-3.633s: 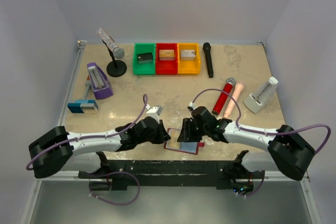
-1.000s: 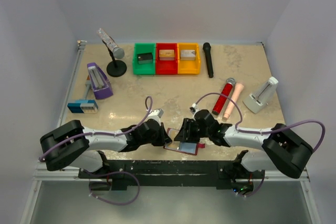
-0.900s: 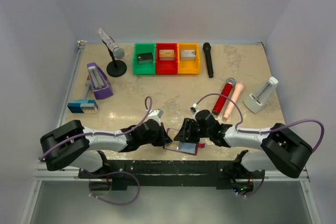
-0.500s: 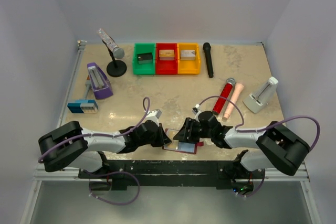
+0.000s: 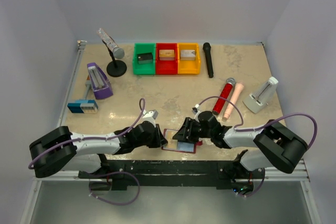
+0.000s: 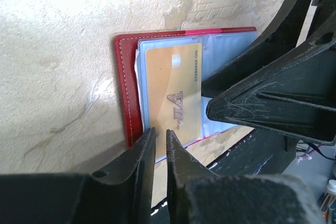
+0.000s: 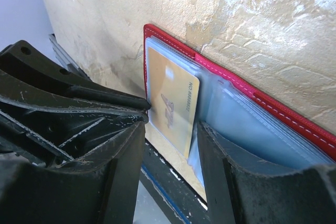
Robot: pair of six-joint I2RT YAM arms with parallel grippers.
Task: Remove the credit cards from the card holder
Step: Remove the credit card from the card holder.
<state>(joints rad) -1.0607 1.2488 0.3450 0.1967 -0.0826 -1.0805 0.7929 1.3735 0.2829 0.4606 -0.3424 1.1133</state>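
Observation:
The card holder [image 6: 125, 93] lies open at the table's front edge [image 5: 181, 150], dark red with light blue clear pockets. A gold-tan credit card [image 6: 173, 90] lies on its left half, partly out of a pocket [image 7: 173, 106]. My left gripper [image 6: 160, 139] points at the card's near edge, jaws a narrow slit apart with nothing between them [image 5: 164, 140]. My right gripper [image 7: 170, 129] is open and straddles the card's end. One of its fingers [image 7: 223, 166] rests on the blue pockets. No other card shows.
Green [image 5: 144, 59], red [image 5: 167, 59] and yellow [image 5: 189, 59] bins with blocks stand at the back. Black [image 5: 208, 60], red [image 5: 223, 96] and pink [image 5: 233, 99] microphones lie right of centre. A mic stand [image 5: 115, 56] and purple device [image 5: 98, 81] are at the left.
My left gripper's jaws have parted from shut to a narrow slit, and the left arm has slid slightly toward the front edge. The right gripper stays on the card holder.

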